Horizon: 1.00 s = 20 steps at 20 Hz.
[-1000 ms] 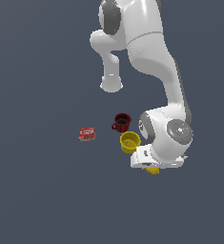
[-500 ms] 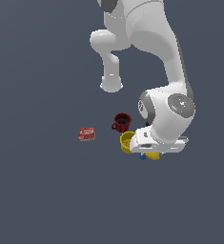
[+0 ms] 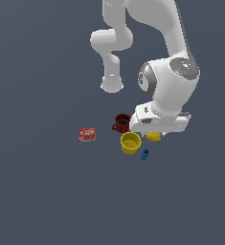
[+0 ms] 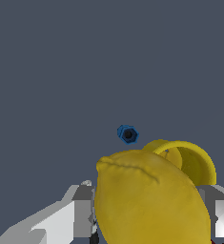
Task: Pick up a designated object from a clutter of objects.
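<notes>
Dark grey table [image 3: 47, 191]: small oval solid yellow lemon [image 4: 149, 200], skin dimpled, pointed at one end. Claw [image 4: 147, 209] clamped on lemon, grey fingers [image 4: 80, 209] pressing both sides.

The whole scene is viewed from high up and well back in the exterior view. In the wrist view, the oval yellow lemon [image 4: 149, 202] is seen from very close. Shared by both views are that lemon [image 3: 154, 136], the open-topped yellow cup [image 3: 130, 142] [image 4: 192, 161] and the tiny blue piece [image 3: 145, 154] [image 4: 127, 134].
</notes>
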Tool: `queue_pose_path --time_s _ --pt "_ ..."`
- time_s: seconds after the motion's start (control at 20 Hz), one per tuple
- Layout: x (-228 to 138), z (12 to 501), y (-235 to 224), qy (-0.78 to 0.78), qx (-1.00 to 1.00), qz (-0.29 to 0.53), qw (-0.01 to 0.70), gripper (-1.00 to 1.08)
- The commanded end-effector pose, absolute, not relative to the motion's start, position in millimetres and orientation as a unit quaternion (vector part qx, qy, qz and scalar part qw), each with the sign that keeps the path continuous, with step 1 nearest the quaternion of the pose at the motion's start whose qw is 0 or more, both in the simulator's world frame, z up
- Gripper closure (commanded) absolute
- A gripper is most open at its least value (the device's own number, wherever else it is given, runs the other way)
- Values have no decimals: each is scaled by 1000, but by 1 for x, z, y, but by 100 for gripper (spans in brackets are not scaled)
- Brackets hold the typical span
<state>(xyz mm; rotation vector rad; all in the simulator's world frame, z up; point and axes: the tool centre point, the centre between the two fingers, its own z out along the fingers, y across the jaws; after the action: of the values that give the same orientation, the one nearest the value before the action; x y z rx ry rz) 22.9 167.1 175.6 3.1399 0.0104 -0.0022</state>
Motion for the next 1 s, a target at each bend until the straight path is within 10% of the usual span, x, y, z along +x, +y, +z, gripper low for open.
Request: queue_pose_path --time_s 0.0,0.95 --pt "10 194 165 3 1000 0 1 108" --pt "-93 335 154 3 1000 0 0 108"
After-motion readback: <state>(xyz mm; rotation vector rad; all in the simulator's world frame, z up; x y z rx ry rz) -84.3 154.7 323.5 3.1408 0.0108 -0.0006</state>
